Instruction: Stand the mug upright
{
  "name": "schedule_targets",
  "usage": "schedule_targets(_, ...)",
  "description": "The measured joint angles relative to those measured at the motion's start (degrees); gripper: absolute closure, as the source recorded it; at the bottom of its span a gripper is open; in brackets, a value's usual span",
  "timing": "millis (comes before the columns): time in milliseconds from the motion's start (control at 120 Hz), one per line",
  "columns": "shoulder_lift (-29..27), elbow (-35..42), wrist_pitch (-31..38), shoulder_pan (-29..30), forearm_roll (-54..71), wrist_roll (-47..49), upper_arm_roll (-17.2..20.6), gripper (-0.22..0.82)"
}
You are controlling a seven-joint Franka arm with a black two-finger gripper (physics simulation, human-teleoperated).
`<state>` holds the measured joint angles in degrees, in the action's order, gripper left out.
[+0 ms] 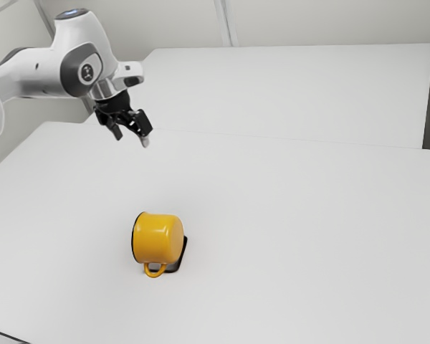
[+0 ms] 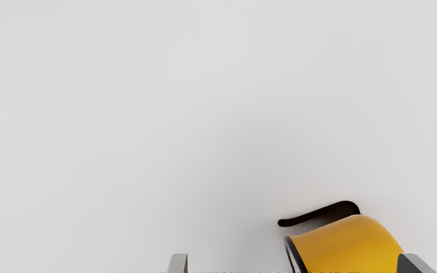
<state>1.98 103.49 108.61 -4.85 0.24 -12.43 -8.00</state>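
The black two-finger gripper is open, its two grey fingertips standing well apart, and nothing is held between them. It hangs above the table in the upper left of the exterior view, at the end of the white arm. I judge that the fingers are spread so they can later go around the mug, and that this height leaves room for turning the hand. In the wrist view one fingertip overlaps the edge of the mug, but the exterior view shows them well apart, so this is not contact.

The yellow enamel-looking mug lies on its side, left of the centre and lower in the exterior view. Its dark rim faces the exterior view's left, and its base the exterior view's right. The looped yellow handle points to the lower edge of the frame; perhaps it prevents some rolling. Close by the base is a black curved strip; what it is, I cannot tell. All this rests on the wide white table.

The step in hand is probably the approach. Next, the hand should come over the mug and descend; a badly centred grip could make it roll.
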Motion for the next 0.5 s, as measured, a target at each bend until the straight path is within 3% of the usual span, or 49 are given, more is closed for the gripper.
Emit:
schedule_targets(133, -2.91, 6.07, 1.52, 0.02, -0.49, -0.08, -0.82, 0.0)
schedule_targets(300, -6.4, 15.51, 5.46, 0.92, -11.16, -1.89, -2.35, 0.0)
schedule_targets(500, -3.84, 18.66, 7.25, 3.67, -23.38, -7.64, -3.83, 0.0)
